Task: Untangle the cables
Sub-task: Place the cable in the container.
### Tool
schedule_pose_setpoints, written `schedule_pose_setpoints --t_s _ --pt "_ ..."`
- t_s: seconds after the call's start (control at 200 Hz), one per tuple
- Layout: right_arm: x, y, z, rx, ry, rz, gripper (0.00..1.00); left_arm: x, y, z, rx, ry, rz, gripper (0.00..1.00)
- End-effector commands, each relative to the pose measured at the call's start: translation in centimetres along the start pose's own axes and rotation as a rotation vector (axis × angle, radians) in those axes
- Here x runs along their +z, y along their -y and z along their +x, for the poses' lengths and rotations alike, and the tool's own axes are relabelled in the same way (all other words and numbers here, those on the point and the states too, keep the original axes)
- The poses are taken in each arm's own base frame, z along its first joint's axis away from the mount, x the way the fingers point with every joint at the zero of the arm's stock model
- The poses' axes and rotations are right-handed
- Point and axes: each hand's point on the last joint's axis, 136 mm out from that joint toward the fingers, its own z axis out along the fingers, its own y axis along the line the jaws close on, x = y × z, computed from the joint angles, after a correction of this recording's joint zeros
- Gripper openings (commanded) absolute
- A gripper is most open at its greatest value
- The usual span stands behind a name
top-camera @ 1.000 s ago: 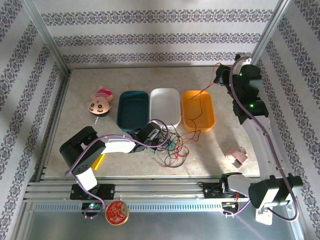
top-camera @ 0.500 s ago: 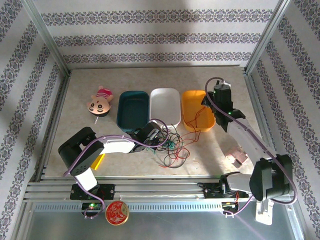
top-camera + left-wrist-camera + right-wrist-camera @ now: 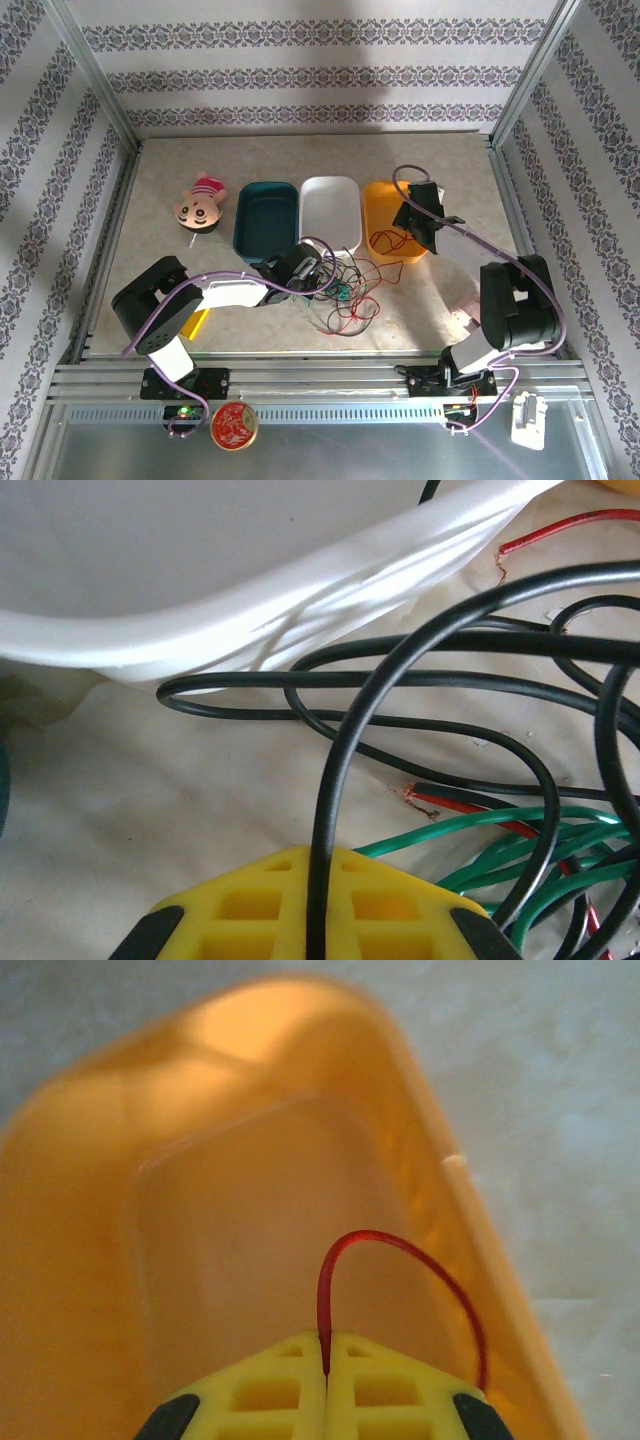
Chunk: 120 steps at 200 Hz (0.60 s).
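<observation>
The left arm [image 3: 235, 291] is reaching low across the tabletop [image 3: 180, 160] into the cables [image 3: 345, 295], a loose knot of red, green and black wire lying just in front of the white tray [image 3: 330, 200]. Its jaws are pinching shut on a black cable [image 3: 335, 770], which is running straight out from between the yellow pads [image 3: 250, 910]. Green cable [image 3: 480, 830] loops and more black strands are crossing just beside it.

The right arm [image 3: 505, 300] is hanging over the orange tray [image 3: 385, 195], jaws closed on a red cable [image 3: 400, 1255] that is arching out and down into the tray. From above, that red strand looks to be trailing over the tray's near rim toward the pile.

To my eye the job is barely under way. One red wire is sitting partly apart from the rest. The green, the black and the other red strands are lying crossed in one heap, and nothing is lying fully separated yet.
</observation>
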Motion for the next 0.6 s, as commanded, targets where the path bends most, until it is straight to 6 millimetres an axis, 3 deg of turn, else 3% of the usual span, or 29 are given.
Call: schedule_pose_setpoints --t_s 0.0,0.165,0.265,0.36,0.595 --pt "1.0 -2.1 1.1 0.003 -0.093 -0.094 0.00 -0.6 0.0 0.5 0.015 0.001 -0.014 0.00" --pt "1.5 -2.7 1.5 0.018 -0.121 -0.110 0.01 -0.6 -0.2 0.4 0.009 0.007 -0.029 0.00" --pt "0.6 -3.4 0.4 -0.003 -0.087 -0.131 0.34 -0.6 -0.5 0.4 0.006 0.005 -0.048 0.00" --pt "-0.9 -3.5 -1.2 -0.017 -0.025 -0.123 0.52 -0.6 -0.8 0.3 0.001 0.011 -0.062 0.00" --pt "-5.0 -2.7 -4.2 -0.046 0.107 -0.080 0.60 -0.5 -0.9 0.0 -0.004 0.024 -0.071 0.00"
